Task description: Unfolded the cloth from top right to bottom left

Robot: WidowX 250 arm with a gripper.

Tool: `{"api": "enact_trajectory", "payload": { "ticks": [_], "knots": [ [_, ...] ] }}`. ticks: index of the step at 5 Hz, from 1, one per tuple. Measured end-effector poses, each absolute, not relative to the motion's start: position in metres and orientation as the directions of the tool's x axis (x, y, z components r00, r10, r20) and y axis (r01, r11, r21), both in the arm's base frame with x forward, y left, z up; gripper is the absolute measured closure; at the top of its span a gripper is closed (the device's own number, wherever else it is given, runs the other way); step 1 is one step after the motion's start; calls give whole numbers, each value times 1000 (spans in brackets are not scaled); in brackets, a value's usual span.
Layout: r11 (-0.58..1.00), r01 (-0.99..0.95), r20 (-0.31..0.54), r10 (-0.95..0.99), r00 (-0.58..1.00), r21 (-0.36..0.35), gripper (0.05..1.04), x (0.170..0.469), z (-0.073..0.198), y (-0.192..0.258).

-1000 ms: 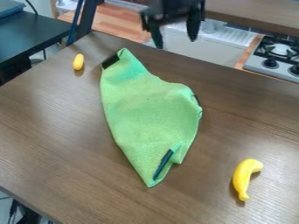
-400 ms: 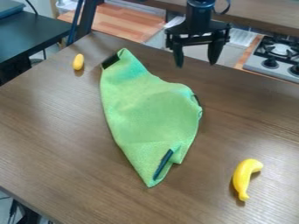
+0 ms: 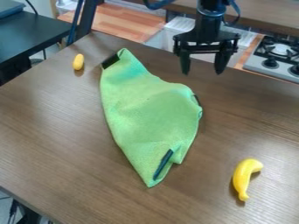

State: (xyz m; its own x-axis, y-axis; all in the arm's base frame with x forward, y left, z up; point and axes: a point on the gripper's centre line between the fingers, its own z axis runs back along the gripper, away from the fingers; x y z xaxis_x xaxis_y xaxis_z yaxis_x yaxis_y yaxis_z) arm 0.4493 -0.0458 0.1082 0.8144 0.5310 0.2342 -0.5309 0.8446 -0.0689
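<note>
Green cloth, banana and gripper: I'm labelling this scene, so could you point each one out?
Green cloth [image 3: 149, 111], camera view: middle of its upper surface.
Banana [image 3: 242, 177], camera view: middle of its curved body.
Gripper [image 3: 203, 65], camera view: midway between its fingertips.

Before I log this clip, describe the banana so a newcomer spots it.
On the brown table, to the lower right of the green cloth, lies the banana. It is longer and curved, unlike the small, straighter yellow piece at upper left.

Soft, fairly bright light spreads over the desk [image 3: 52, 131], leaving a pale sheen toward the near right; a small, dark shadow edges the banana [image 3: 241, 177].
</note>
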Motion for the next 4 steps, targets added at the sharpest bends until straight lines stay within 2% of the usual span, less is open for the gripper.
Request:
{"api": "enact_trajectory", "payload": {
  "ticks": [1, 2, 4],
  "knots": [
    [852, -521, 235, 517, 823, -53, 83, 448, 108, -45],
    [866, -499, 212, 490, 845, -14, 83, 444, 92, -50],
    [875, -483, 203, 469, 859, 23, 83, 442, 80, -51]
  ]
}}
